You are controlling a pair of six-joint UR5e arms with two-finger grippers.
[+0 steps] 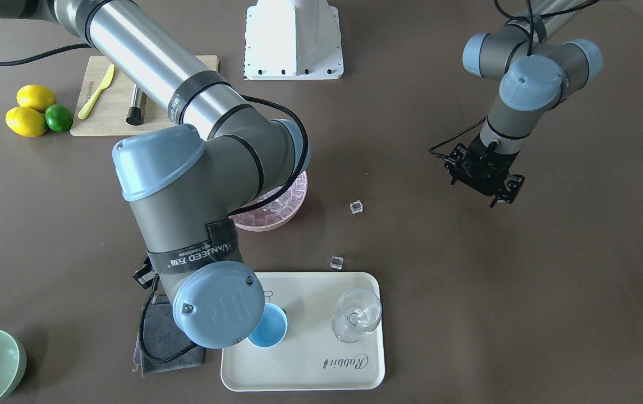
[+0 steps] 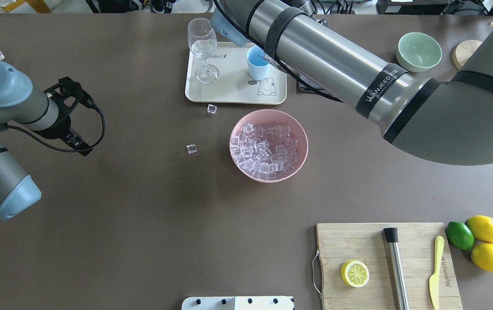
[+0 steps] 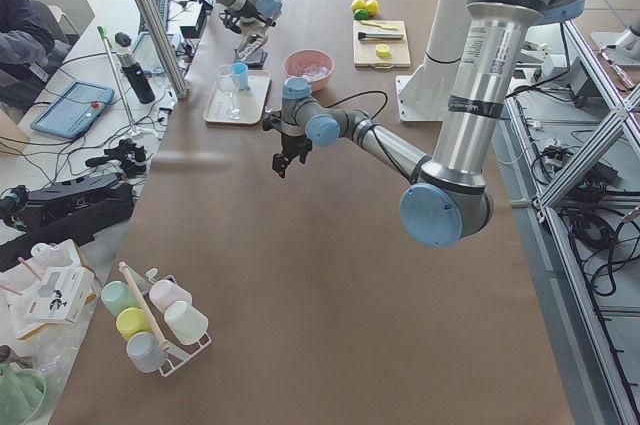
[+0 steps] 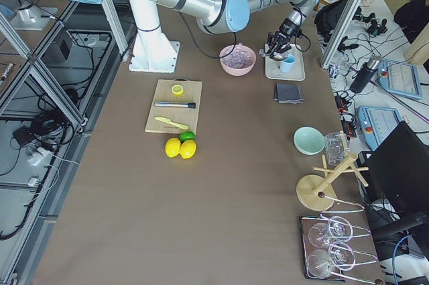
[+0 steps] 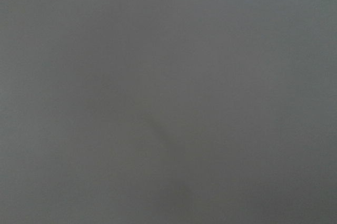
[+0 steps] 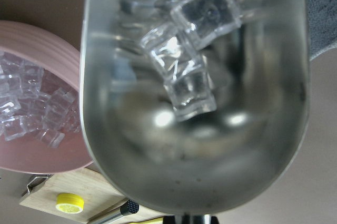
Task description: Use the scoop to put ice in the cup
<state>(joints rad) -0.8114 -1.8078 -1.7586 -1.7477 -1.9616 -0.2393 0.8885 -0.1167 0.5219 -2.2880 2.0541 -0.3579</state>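
Observation:
The steel scoop (image 6: pixel 158 176) fills the right wrist view, with several clear ice cubes (image 6: pixel 192 92) in its trough. My right gripper is shut on the scoop; its fingers are hidden under the arm in the front and top views. The scoop is held over the light-blue cup (image 2: pixel 257 64), which stands on a cream tray (image 2: pixel 229 90) and is half covered by my right wrist in the front view (image 1: pixel 270 328). A pink bowl (image 2: pixel 272 113) holds many ice cubes (image 2: pixel 266 148). My left gripper (image 2: pixel 72 116) is open and empty, above bare table far to the left.
A clear stemmed glass (image 2: pixel 203 47) stands on the tray. Two loose cubes (image 2: pixel 211 109) (image 2: pixel 191 148) lie on the table. A grey cloth (image 1: pixel 161 336) lies beside the tray. A green bowl (image 2: pixel 418 51) is at the far right. A cutting board (image 2: pixel 384 245) holds a steel cylinder, a knife and half a lemon.

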